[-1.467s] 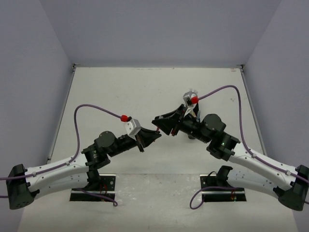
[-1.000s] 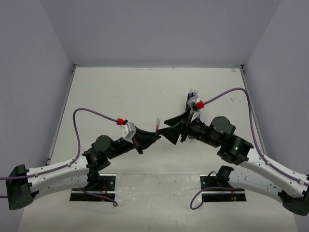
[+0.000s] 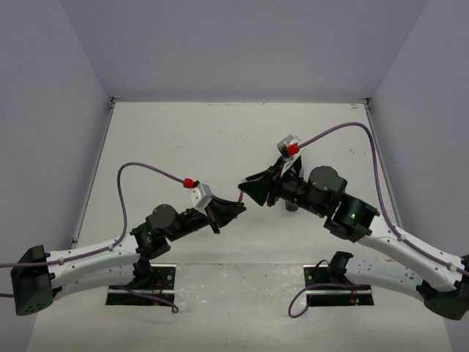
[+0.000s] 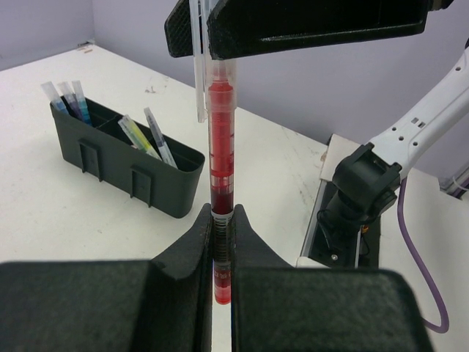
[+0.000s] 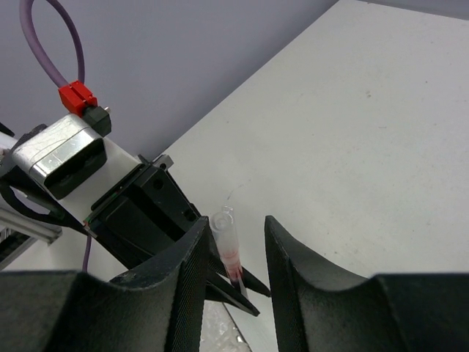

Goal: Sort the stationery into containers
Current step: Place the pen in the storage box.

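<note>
My left gripper (image 4: 221, 213) is shut on a red pen (image 4: 221, 147) and holds it upright above the table, gripped low on the barrel. The pen's clear cap end sits between the fingers of my right gripper (image 5: 236, 222), which is open: the cap (image 5: 226, 224) rests against one finger and a gap shows to the other. In the top view the two grippers (image 3: 236, 205) (image 3: 245, 189) meet at mid-table with the pen (image 3: 239, 196) between them. The black container (image 4: 117, 158) stands on the table behind, with blue pens (image 4: 73, 99) and yellow-green ones (image 4: 143, 136) in its compartments.
The white table (image 3: 183, 139) is walled on three sides. The right arm's base plate (image 4: 344, 235) and purple cable (image 4: 421, 279) lie near the table's front edge. Purple cables arc above both wrists.
My right gripper has moved left onto the pen's cap end and its fingers have moved a little farther apart. The left gripper has kept its hold on the pen and shifted slightly.
</note>
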Robot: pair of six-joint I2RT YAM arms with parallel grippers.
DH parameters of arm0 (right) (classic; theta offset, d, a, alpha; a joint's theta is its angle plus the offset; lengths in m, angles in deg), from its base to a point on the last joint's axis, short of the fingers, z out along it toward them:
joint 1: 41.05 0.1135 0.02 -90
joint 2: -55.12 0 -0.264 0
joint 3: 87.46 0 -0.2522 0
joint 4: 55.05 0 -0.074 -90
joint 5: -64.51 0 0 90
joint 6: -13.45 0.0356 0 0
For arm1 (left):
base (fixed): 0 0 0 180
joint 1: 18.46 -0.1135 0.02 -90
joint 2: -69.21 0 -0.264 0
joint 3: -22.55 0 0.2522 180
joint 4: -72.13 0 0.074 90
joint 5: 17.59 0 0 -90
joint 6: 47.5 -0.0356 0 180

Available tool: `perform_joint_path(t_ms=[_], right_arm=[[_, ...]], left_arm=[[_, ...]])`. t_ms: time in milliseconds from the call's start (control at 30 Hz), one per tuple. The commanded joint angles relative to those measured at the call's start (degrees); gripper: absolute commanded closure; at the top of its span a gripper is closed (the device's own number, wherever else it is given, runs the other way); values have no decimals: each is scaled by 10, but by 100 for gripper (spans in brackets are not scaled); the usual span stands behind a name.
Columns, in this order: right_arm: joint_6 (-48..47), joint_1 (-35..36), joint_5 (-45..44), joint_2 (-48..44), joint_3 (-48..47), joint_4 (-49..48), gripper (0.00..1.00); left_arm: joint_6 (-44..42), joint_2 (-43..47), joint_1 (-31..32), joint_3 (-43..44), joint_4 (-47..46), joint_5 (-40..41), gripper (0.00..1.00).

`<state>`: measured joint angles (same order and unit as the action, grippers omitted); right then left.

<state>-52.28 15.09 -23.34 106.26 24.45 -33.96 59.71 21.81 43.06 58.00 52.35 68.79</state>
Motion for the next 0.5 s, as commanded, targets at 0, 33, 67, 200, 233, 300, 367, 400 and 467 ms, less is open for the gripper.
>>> perform_joint_path(t_ms=[0,33,67,200,233,300,367,400,467], right_arm=[[-10,1,-1,6,-31,0,69],[-10,1,1,8,-31,0,74],[-10,0,2,10,-30,0,80],[-11,1,0,13,-17,6,100],[-10,1,0,11,-6,4,100],[-7,0,-2,8,18,-2,100],[-1,0,-2,5,47,-10,100],[5,0,-2,3,66,-18,100],[18,1,4,4,98,-37,100]], left_arm=[[0,-11,0,18,-18,4,100],[0,-13,0,19,-18,4,100],[0,-14,1,19,-17,4,100],[-2,-10,0,26,-11,13,100],[-4,-9,0,30,-7,15,100],[-10,-1,0,38,1,22,100],[-15,8,0,44,6,28,100],[-20,14,0,49,9,31,100],[-32,23,0,62,12,33,100]])
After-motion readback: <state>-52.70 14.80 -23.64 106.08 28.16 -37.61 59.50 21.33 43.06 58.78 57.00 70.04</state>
